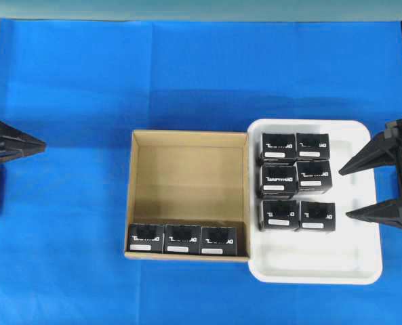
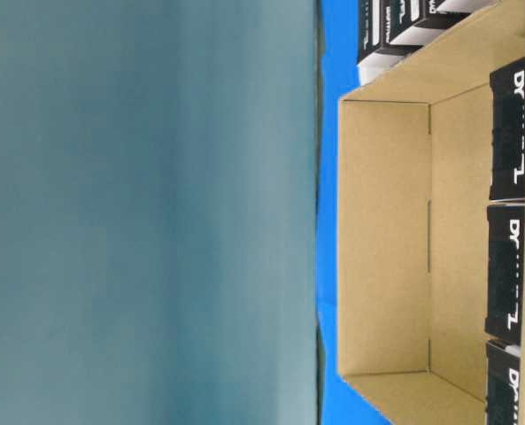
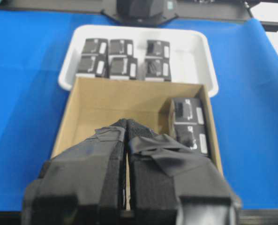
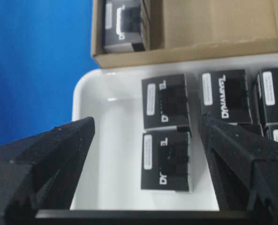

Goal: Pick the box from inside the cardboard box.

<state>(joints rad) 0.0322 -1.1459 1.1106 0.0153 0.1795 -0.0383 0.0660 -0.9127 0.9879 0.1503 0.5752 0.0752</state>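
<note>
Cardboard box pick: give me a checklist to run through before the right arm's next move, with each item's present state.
1. Boxes left to pick: ok. Three black boxes sit in a row along the near wall of the cardboard box.
2. Right gripper open: ok. Its jaws stand wide apart and hold nothing.
3. Right gripper positioned over the cardboard box: not ok. It hangs over the right edge of the white tray.
4. Left gripper out of the way: ok. It is shut, at the far left of the overhead view.
5. Tray room for another box: ok. Six boxes fill its upper part; the lower part is bare.
6. Gaps beside the boxes for fingers: cannot tell.
</note>
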